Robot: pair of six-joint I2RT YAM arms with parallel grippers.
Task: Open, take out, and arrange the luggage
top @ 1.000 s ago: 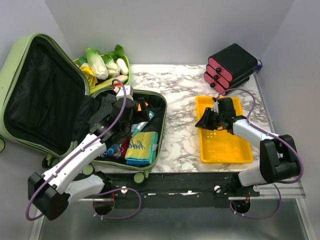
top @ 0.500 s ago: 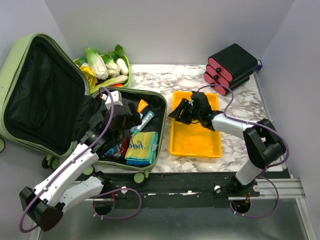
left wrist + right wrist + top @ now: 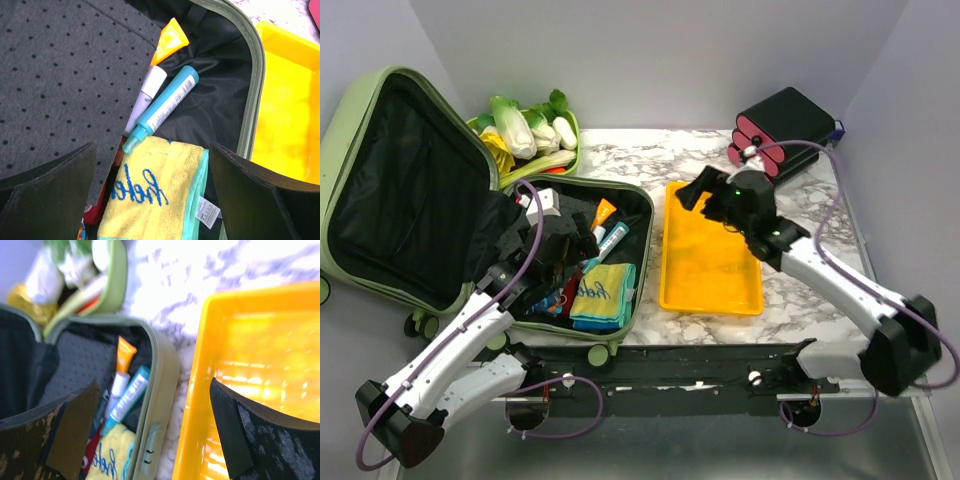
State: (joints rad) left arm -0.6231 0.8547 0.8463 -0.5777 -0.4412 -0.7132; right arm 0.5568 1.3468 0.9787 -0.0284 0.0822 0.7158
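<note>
Clearly open, the sage-green luggage occupies the frame's left. The left gripper hovers over its blue tube, jaws apart; the right gripper, likewise apart and seemingly empty, hangs above the yellow tray.

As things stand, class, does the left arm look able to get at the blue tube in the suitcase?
Probably yes. The left gripper hangs open above the blue tube, which lies uncovered in the luggage; only a white tube crowds one side.
</note>
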